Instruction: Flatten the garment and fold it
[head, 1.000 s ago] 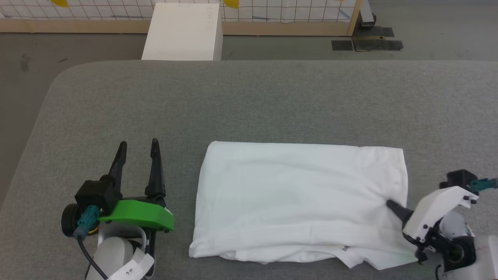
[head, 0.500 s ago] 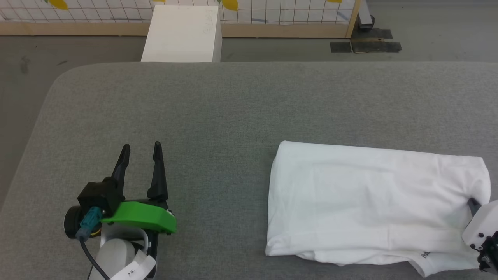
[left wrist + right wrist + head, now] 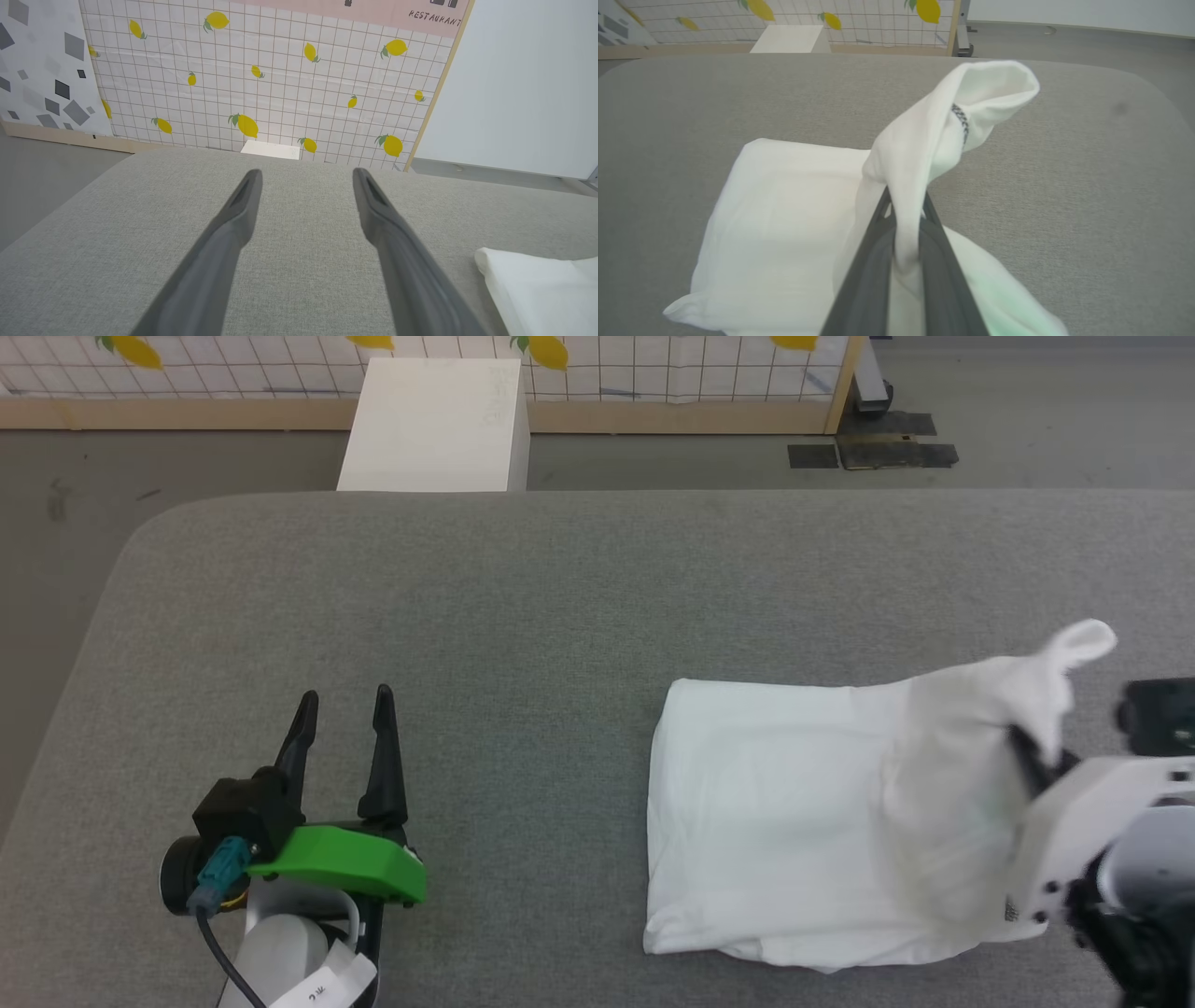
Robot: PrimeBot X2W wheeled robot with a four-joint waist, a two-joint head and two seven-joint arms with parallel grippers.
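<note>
The garment lies on the grey tabletop. It is nearer the robot than the white box and off to the box's right. Most of it is a flat, neat block. The right end effector is clamped on the end farthest from the box's side and holds it up in a floppy loop.

To fold well, I think it should carry that end low and slow back toward the box's side. Then it should lay the end down so the edges match. The left end effector is nearer than the box and a bit to its left. Its fingers are wide apart and hold nothing.

The right arm looks blurry and is cut off. I cannot tell how many layers are pinched.
</note>
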